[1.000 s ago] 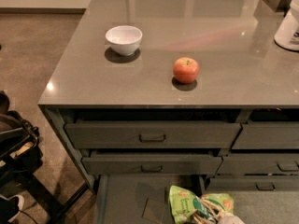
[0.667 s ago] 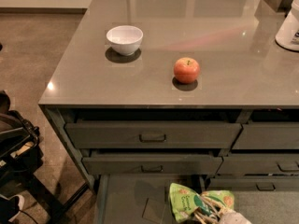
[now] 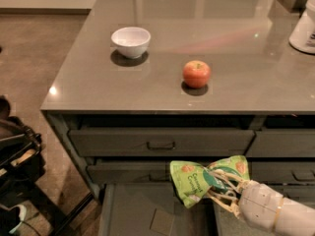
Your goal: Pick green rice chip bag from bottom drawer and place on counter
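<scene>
Above the open dark grey bottom drawer (image 3: 142,208), our white gripper (image 3: 221,188) clasps the crinkly green rice chip bag (image 3: 189,181). We judge the carry underway; next comes raising it onto the glossy grey-brown counter surface (image 3: 236,58).

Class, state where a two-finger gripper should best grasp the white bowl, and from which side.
Likely the rim of the bowl, from above, one finger inside: it stands upright, mouth open. The near edge suits the gripper, which is low right over the bottom drawer, clamped on the green bag.
</scene>
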Robot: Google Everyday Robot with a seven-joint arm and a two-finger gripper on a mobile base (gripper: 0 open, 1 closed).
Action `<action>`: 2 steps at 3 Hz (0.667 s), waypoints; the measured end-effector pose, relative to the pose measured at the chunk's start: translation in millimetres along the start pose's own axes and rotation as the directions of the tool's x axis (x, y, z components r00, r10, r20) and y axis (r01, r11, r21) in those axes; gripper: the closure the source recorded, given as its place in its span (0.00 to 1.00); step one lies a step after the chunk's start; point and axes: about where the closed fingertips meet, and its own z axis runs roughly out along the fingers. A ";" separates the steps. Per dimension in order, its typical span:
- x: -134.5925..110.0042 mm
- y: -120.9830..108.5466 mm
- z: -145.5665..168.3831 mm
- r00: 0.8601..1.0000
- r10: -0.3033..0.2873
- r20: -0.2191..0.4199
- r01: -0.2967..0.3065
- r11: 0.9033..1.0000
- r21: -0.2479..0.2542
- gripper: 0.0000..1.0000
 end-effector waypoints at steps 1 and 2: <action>-84.9 -8.7 -5.8 0.987 -0.127 0.101 0.134 0.988 -0.076 1.00; -94.8 -1.1 -5.1 0.983 -0.135 0.125 0.149 0.983 -0.109 1.00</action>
